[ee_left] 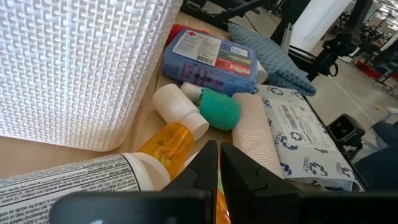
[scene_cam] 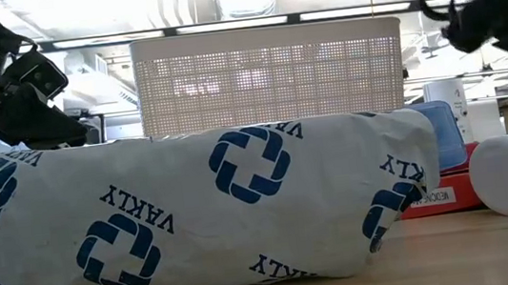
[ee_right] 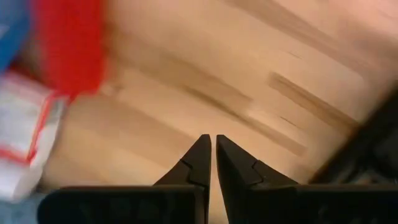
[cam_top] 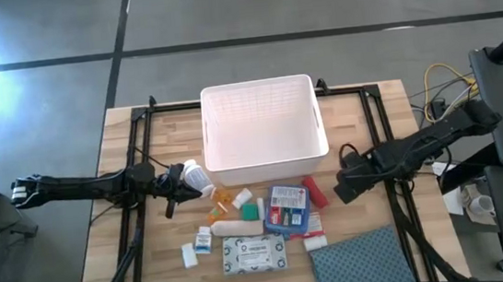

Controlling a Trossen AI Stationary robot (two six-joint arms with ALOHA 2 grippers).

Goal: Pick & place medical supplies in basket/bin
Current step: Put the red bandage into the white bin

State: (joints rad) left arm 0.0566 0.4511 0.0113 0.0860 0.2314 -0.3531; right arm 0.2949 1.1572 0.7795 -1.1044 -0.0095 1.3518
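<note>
A pale wooden slatted table (cam_top: 351,117) carries a white perforated plastic basket (cam_top: 262,129). Before it lie small medical supplies (cam_top: 250,224) and a blue-grey textured cloth (cam_top: 365,261).

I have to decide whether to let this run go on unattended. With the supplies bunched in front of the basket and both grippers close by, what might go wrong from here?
1. The shut left gripper sits right beside a white pill bottle and the orange vial; a sweep may roll them away.
2. The supplies are crowded, so a grasp may disturb neighbours.
3. The basket wall stands close behind; a low carry may clip its rim.
</note>
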